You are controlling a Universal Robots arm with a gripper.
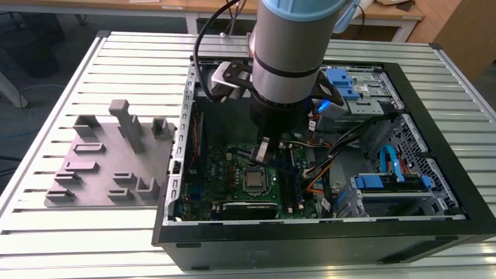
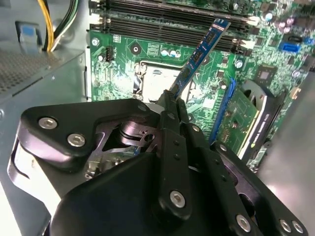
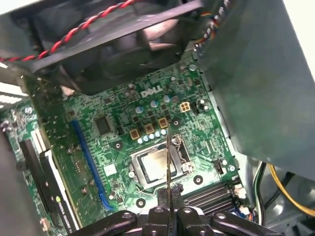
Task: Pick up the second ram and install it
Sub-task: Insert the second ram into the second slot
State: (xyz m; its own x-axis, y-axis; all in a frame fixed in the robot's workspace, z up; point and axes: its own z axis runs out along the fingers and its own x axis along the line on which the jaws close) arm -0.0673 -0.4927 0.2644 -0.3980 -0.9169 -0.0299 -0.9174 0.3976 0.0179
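My gripper (image 1: pixel 261 152) is down inside the open computer case (image 1: pixel 434 226), over the green motherboard (image 1: pixel 232 168). It is shut on the second ram (image 2: pixel 199 54), a thin blue strip that sticks out from between the fingers (image 2: pixel 170 123). In the first wrist view the ram (image 3: pixel 168 157) shows edge-on as a thin line above the silver CPU (image 3: pixel 152 164). The stick hangs tilted above the board, its far end close to the dark memory slots (image 2: pixel 172 14). I cannot tell whether it touches a slot.
A grey fixture tray (image 1: pixel 101 157) with plastic blocks lies on the slatted table at the exterior view's left. Inside the case are a black fan (image 3: pixel 113 44), cables (image 1: pixel 333 157), blue drive brackets (image 1: pixel 391 180) and an expansion card (image 2: pixel 246 118).
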